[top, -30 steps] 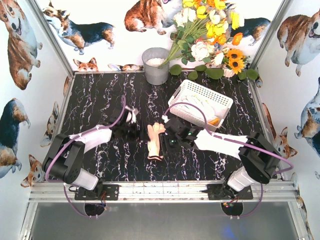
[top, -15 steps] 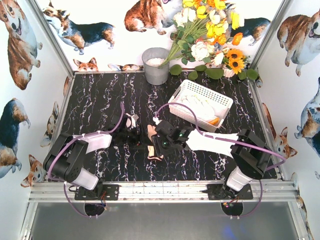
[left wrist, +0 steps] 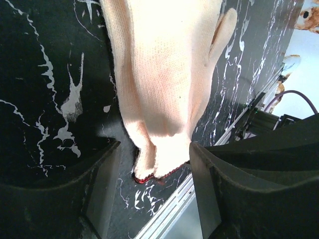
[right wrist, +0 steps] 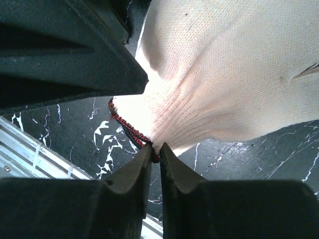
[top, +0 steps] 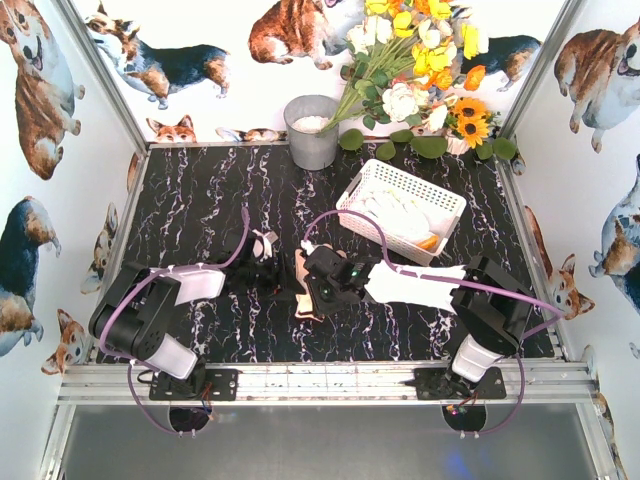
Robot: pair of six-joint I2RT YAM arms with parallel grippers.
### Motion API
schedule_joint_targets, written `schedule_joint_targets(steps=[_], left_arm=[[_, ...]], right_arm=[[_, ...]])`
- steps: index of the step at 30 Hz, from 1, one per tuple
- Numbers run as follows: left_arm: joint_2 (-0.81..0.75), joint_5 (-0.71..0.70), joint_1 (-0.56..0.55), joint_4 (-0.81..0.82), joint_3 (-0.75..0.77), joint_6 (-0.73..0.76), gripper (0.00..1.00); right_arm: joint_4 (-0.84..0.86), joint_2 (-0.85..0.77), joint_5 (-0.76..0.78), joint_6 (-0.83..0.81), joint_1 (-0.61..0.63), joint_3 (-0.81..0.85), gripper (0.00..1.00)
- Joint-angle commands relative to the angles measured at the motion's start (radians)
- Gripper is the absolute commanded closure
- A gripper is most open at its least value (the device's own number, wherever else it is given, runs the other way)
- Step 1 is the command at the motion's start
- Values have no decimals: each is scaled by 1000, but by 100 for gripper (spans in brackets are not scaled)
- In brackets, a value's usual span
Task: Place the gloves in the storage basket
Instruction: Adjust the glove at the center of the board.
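Note:
A cream-white knit glove [top: 302,265] with a red-edged cuff lies on the black marble table, mid-front. My right gripper [top: 312,298] is shut on its cuff edge, as the right wrist view [right wrist: 155,149] shows, with the glove [right wrist: 224,74] spreading beyond it. My left gripper [top: 278,278] is open right beside it. In the left wrist view its jaws [left wrist: 154,148] stand either side of the glove's [left wrist: 164,74] cuff without touching. The white lattice storage basket [top: 410,180] sits back right with several gloves [top: 395,213] inside, one showing an orange patch.
A grey metal bucket [top: 312,130] stands at the back centre. A flower bouquet [top: 420,70] leans behind the basket. The left gripper's finger [right wrist: 65,50] fills the upper left of the right wrist view. The table's metal front rail [top: 320,380] is near.
My right gripper has shut on the glove's cuff. My left gripper has edged right toward the glove.

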Motion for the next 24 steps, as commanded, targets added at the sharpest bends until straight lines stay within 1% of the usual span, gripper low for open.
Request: schedule_joint_targets(steps=[1,8,24], left_arm=[[25,-25,-10,21,-42,-13,48],[27,-33,-13,73,-62,-48,49],[28,-52,-18,73,-70,-42,55]], right_arm=[[27,2,21,4,8,48,88],[-2,-26,26,11,26,64,88],[-20,-68,55,62,76,43,87]])
